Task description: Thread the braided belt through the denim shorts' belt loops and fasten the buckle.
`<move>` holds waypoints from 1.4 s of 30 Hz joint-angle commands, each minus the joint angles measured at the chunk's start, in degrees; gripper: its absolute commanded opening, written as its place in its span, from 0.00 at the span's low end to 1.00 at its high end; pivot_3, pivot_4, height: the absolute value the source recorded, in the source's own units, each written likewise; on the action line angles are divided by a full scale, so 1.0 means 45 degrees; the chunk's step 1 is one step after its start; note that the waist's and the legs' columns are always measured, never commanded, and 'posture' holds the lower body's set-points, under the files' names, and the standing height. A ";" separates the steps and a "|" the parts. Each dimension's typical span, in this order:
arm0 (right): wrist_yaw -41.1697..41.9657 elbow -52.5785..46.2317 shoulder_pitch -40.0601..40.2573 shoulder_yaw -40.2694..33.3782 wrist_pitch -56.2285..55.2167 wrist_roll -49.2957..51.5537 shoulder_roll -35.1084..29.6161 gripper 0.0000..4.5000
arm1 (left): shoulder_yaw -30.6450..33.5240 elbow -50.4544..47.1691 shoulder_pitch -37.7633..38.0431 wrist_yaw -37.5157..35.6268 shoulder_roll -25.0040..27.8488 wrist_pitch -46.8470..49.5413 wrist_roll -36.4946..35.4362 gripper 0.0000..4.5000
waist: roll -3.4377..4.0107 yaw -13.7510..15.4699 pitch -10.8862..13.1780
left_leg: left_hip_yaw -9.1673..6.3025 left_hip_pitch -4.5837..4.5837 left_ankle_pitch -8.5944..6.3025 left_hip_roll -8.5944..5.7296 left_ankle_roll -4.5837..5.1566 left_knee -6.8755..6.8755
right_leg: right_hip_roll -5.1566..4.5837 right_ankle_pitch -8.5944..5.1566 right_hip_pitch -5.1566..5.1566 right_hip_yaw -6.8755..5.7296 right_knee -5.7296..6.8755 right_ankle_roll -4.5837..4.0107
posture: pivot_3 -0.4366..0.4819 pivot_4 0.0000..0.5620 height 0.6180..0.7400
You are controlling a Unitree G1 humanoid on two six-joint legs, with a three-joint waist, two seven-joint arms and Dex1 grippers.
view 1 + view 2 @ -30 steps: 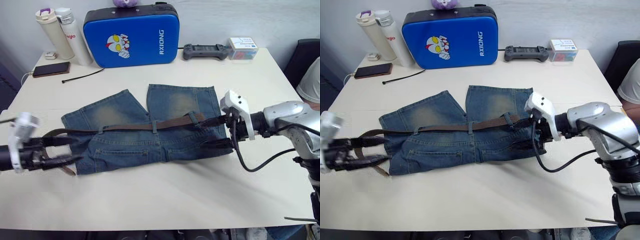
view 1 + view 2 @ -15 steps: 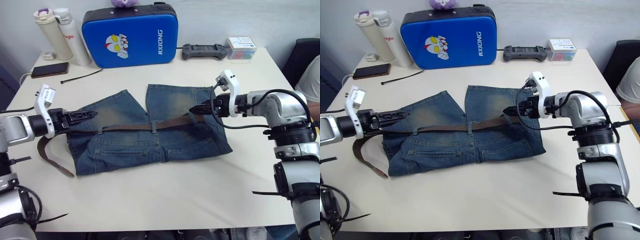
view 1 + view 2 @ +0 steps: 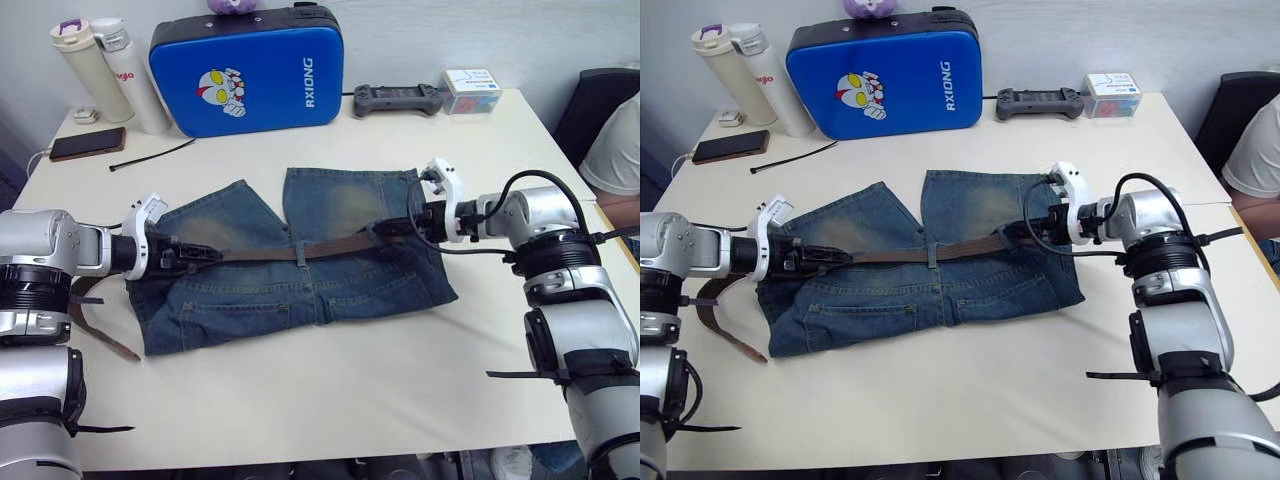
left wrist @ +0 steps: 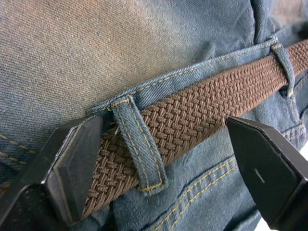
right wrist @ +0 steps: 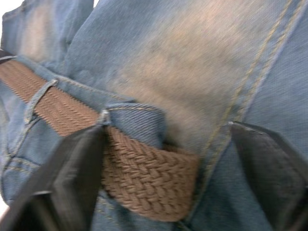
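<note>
The belt (image 3: 300, 249) already runs through several loops (image 4: 139, 147) along the waistband, and a slack bend of it trails off the shorts (image 3: 290, 262) in a curl on the table (image 3: 330, 390) by the robot's left arm and runs back under them, so I'd judge the threading finished. The left gripper (image 4: 163, 159) sits at the waistband's left end, fingers spread wide with belt and one loop lying between them, not pinched. The right gripper (image 5: 168, 168) is at the opposite end, also spread, a bend of the belt between its fingers, probably steadying the cloth for a pull.
</note>
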 commanded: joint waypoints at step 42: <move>0.5939 -1.3328 1.5164 -0.0958 -0.7448 0.0456 -0.8075 0.32 | 0.4351 -1.1958 1.4621 -0.9347 0.5103 -0.9038 -0.1374 0.42 | 0.0026 0.0524 0.0005 | 0.0028 0.0286 -0.0221 0.0114 0.0139 -0.0004 | 0.0070 -0.0008 0.0397 0.0023 -0.0324 -0.0010 | 0.48 0.27 1.00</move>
